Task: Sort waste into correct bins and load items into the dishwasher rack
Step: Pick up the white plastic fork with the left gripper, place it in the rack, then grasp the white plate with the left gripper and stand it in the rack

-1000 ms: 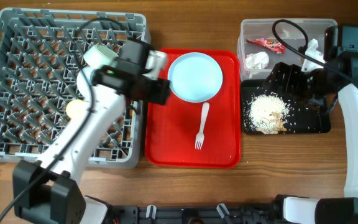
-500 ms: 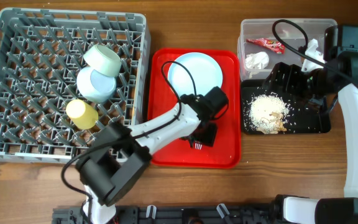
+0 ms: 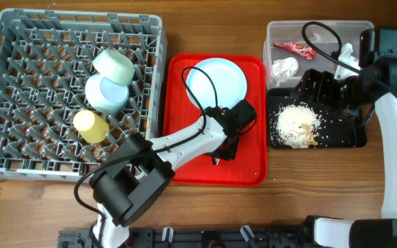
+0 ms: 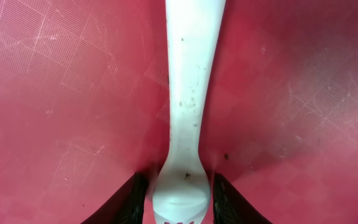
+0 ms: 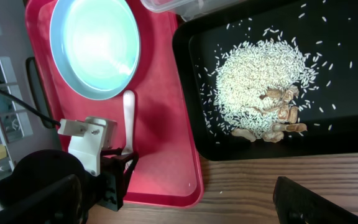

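My left gripper (image 3: 222, 148) is low over the red tray, its open jaws (image 4: 182, 199) closely straddling the head of the white fork (image 4: 191, 93). The fork lies flat and also shows in the right wrist view (image 5: 128, 121). The pale-blue plate (image 3: 216, 84) sits at the tray's far end. Two bowls (image 3: 113, 66) (image 3: 106, 93) and the yellow cup (image 3: 90, 125) stand in the grey rack (image 3: 19, 165). My right gripper (image 3: 320, 88) hovers open and empty over the black tray (image 3: 343, 138), which holds the rice scraps (image 3: 296, 125). The chopstick is out of view.
The clear tub (image 3: 316, 31) behind the black tray holds the red wrapper (image 3: 293, 47) and the white napkin (image 3: 285, 67). The red serving tray (image 3: 250, 165) lies between the rack and the bins. The left arm's cable loops over the plate.
My left gripper has swung from the rack's right edge across to the red tray and come down over the fork. The right arm has not moved.
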